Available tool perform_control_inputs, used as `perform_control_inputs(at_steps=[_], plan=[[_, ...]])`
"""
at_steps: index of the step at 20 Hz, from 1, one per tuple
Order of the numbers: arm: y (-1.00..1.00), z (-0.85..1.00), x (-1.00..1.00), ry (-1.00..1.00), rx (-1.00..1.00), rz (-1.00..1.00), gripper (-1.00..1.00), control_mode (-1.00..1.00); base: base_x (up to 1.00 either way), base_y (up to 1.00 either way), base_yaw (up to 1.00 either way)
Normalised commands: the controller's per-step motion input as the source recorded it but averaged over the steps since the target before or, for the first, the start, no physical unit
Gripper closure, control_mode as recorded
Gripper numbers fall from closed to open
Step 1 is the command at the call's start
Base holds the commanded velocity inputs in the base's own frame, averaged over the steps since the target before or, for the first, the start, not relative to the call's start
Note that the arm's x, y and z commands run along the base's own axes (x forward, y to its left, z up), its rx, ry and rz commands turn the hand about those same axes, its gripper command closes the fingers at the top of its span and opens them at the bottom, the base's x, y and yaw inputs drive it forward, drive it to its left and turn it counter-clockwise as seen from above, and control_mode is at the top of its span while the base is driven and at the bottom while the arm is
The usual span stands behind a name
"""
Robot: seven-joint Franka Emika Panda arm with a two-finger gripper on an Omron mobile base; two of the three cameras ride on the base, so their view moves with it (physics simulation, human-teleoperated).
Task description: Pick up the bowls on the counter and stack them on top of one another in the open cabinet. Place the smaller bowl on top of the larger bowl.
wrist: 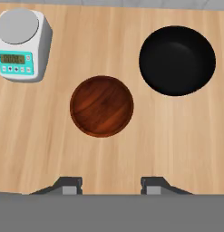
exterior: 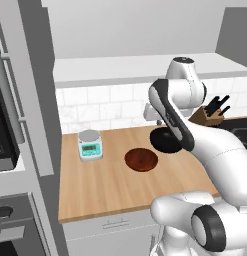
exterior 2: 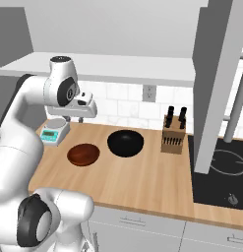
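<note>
- My gripper [wrist: 111, 185] hangs high over the surface [wrist: 177, 145], jaws spread apart and holding nothing, looking straight down.
- Just ahead of my fingertips [wrist: 70, 185] sits the smaller bowl [wrist: 101, 106], reddish-brown, upright, mouth up, bare wood all round it.
- Beyond it and off to one side is the larger bowl [wrist: 177, 60], glossy black, also upright; the two are near each other but clearly apart.
- My read: nothing is stacked yet, and the black one has to go into the cabinet first so the brown one can land on top. So I'd shift across to the black bowl, not drop on the nearer one.
- To do it well, I'd come down over one wall of the bowl, one jaw inside and one outside, and pinch the rim; it looks too wide to span whole.
- The kitchen scale [wrist: 20, 43] stands on the brown bowl's far side, well clear of the black one.
- From the right base view, the knife block [exterior 2: 172, 134] is near the black bowl's other flank; I'd keep my wrist away from it.
- The open cabinet [exterior 2: 108, 66] is overhead, its bottom shelf edge jutting above the back of the surface; lifting, I'd pull out toward the front edge before rising, or I risk clipping that lip.
</note>
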Motion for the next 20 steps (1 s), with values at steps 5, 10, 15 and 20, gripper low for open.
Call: perform_control_inputs(at_steps=[5, 10, 15, 20], plan=[[0.00, 0.00, -0.22, -0.01, 0.00, 0.00, -1.00, -1.00, 0.00, 0.00, 0.00], [-0.07, -0.11, -0.53, 0.00, 0.00, -0.01, -1.00, -1.00, 0.00, 0.00, 0.00], [-0.13, -0.41, -0.20, 0.00, 0.05, -0.07, -1.00, -1.00, 0.00, 0.00, 0.00], [-0.11, -0.37, -0.01, 0.00, 0.10, -0.08, -1.00, -1.00, 0.00, 0.00, 0.00]])
